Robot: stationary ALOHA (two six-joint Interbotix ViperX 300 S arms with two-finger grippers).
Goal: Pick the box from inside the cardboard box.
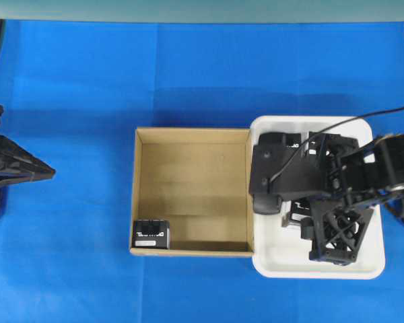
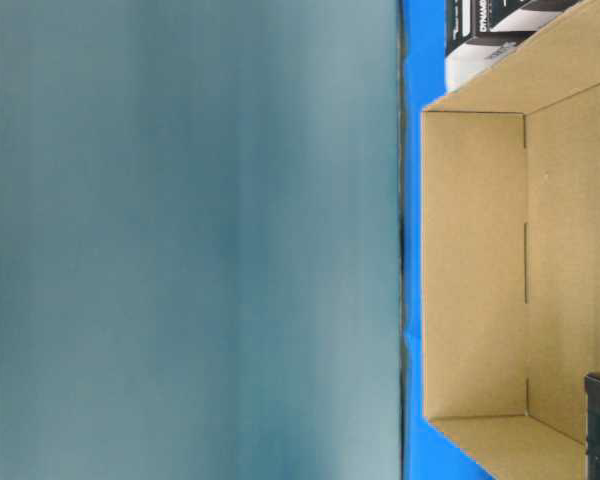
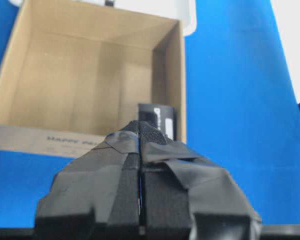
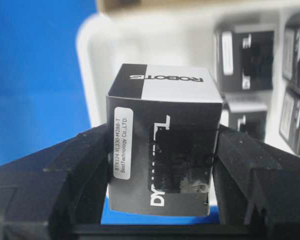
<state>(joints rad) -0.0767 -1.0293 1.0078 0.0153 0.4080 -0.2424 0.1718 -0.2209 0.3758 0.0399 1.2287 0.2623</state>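
In the right wrist view my right gripper (image 4: 163, 152) is shut on a black box (image 4: 160, 100) with white lettering and a white label strip, one finger on each side. It hangs over the white tray (image 4: 155, 42). From overhead, the right gripper (image 1: 269, 200) sits over the tray's left part, just right of the cardboard box (image 1: 136, 195). Another black box (image 1: 151, 235) stands in the carton's near-left corner. My left gripper (image 1: 48, 172) is shut and empty at the far left, well away from the carton. Its wrist view shows its tips (image 3: 140, 131) pointing toward that box (image 3: 162, 119).
Several more black boxes (image 4: 245, 57) lie in the white tray (image 1: 323, 269) under the right arm. The tray touches the carton's right wall. Blue cloth (image 1: 188, 74) covers the table all around. The carton floor (image 2: 475, 260) is otherwise bare.
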